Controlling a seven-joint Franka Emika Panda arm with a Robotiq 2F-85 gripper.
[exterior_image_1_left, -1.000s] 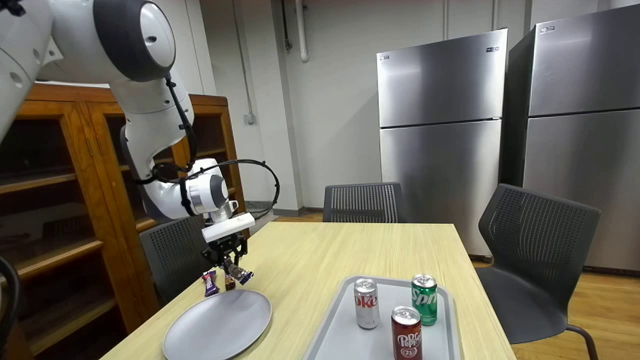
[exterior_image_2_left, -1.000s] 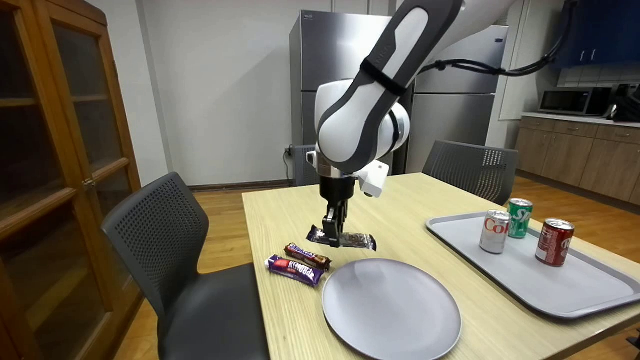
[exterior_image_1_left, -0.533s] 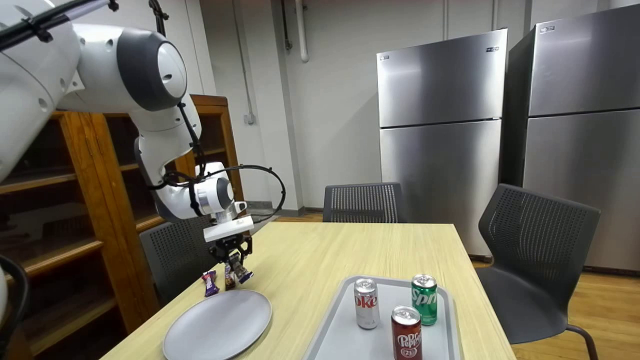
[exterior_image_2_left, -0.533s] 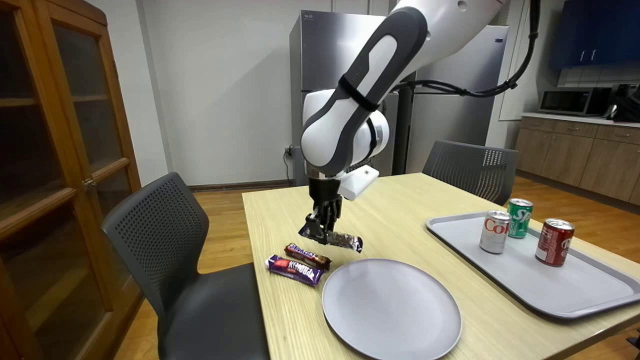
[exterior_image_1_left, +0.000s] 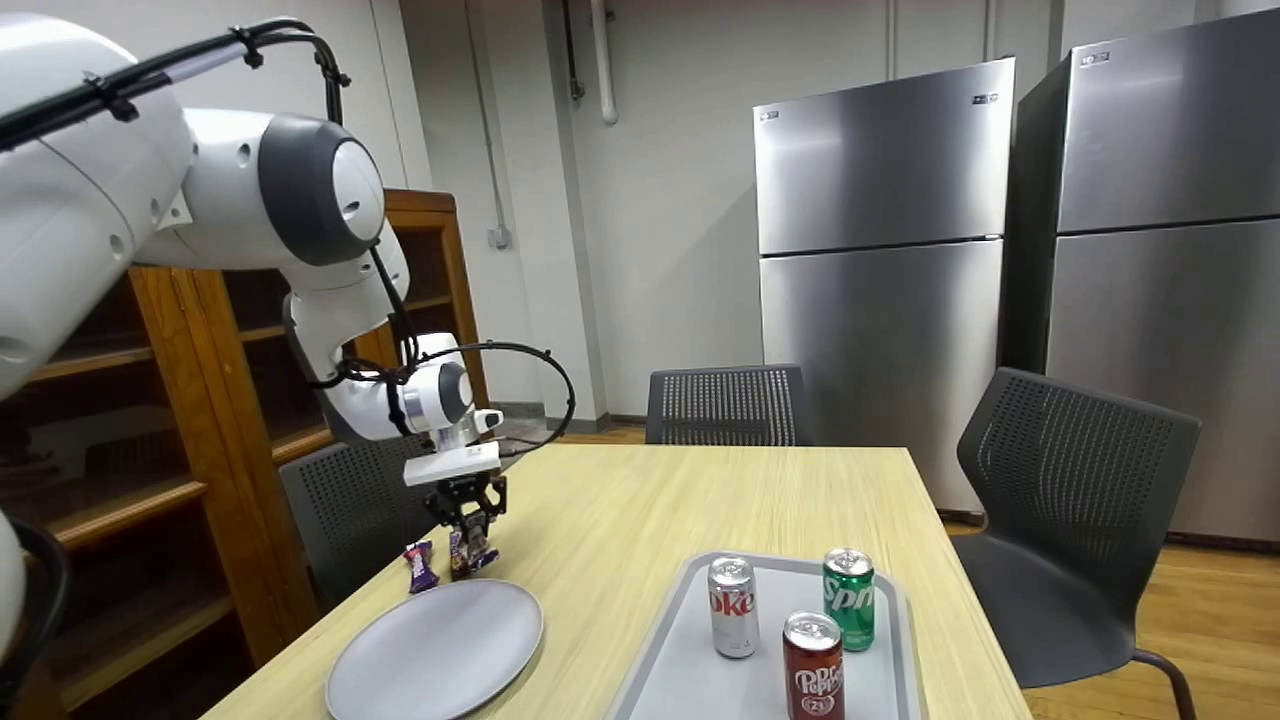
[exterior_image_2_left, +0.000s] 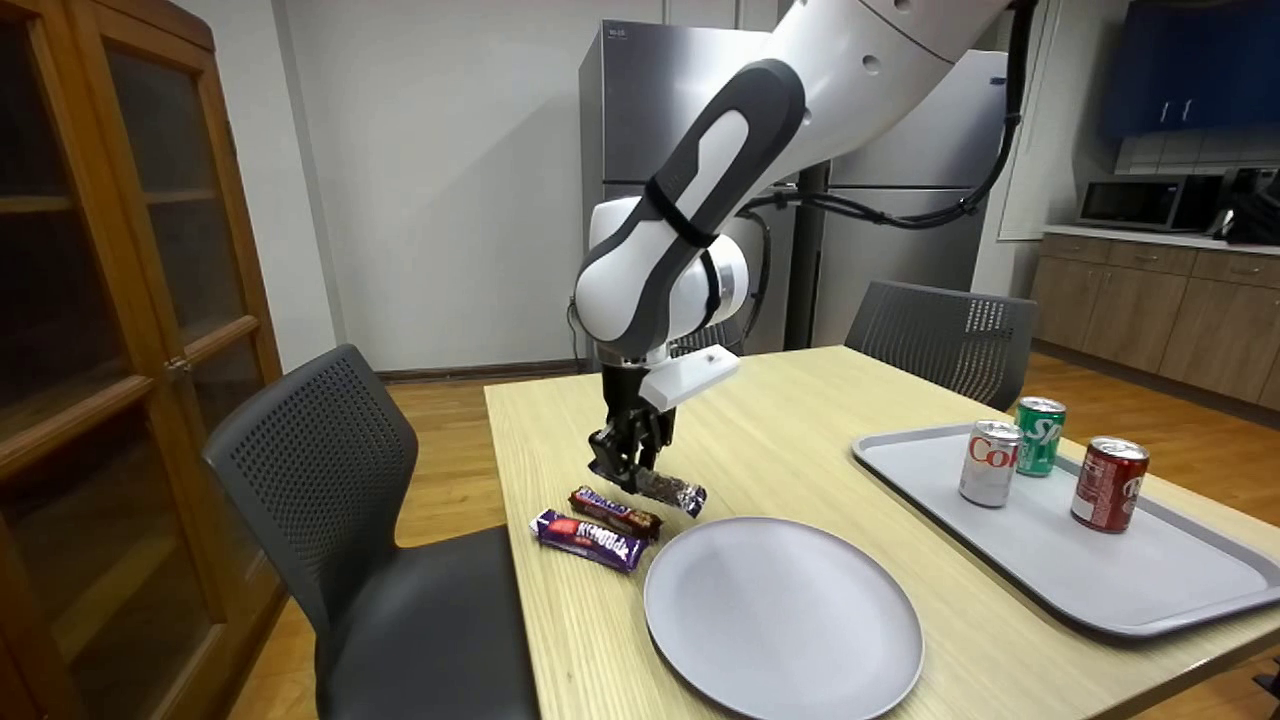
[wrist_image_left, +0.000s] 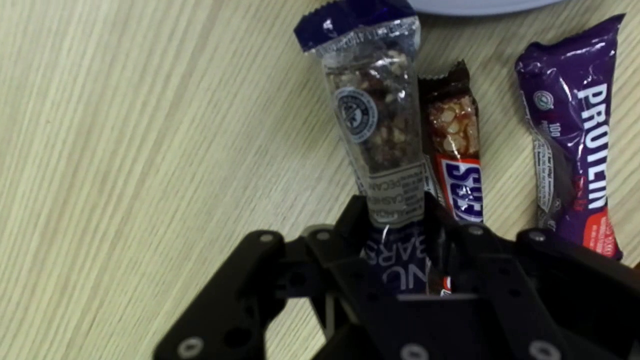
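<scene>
Two tall steel refrigerators (exterior_image_1_left: 885, 300) stand in the background, well apart from the fingers (wrist_image_left: 354, 220). A pale wooden desk (exterior_image_1_left: 680, 500) spreads below the fingers, and a dark grey chair (exterior_image_2_left: 310, 470) stands at its edge, to one side of them. A grey tray (exterior_image_2_left: 1150, 575) lies on the desk well away from the fingers. A round grey plate (exterior_image_2_left: 785, 620) lies much nearer the fingers, partly showing ahead of them in the wrist view. On the tray, well apart from the fingers, stand a silver Coke can (exterior_image_1_left: 735, 615), a dark red Dr Pepper can (exterior_image_1_left: 812, 668) and a green Sprite can (exterior_image_1_left: 850, 605), all upright. A purple bar (wrist_image_left: 575, 135) lies on the desk near the fingers. Closed across the body of a nut bar (wrist_image_left: 385, 145) in clear and blue wrapping, the fingers grip it with both ends sticking out past them; whether it touches the desk cannot be told. A brown-wrapped bar (wrist_image_left: 454, 130) lies just beside the fingers, between them and the purple bar, partly hidden in the wrist view by the nut bar and the fingers.
</scene>
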